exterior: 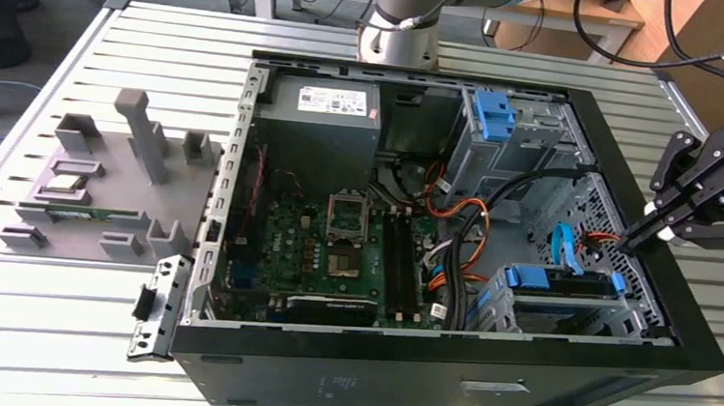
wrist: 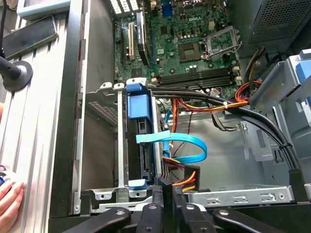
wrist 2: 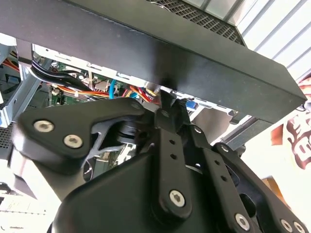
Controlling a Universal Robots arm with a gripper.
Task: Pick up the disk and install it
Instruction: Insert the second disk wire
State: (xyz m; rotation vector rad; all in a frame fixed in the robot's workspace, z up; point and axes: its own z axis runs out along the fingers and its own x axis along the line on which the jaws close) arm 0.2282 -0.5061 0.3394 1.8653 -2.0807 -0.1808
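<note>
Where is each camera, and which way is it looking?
Exterior view: off the arm and high up, it looks down into the open computer case on the slatted table; the gripper hangs over the case's edge at the exterior view's right.
First wrist view: on the arm, it looks past the gripper into the case, at the blue-railed disk in its cage and the green board.
Second wrist view: on the arm, tight behind the gripper, facing the case's black edge.
All three views share the gripper and the case.

Disk [wrist: 142, 145] mostly hidden in drive cage [wrist: 116, 145].
</note>
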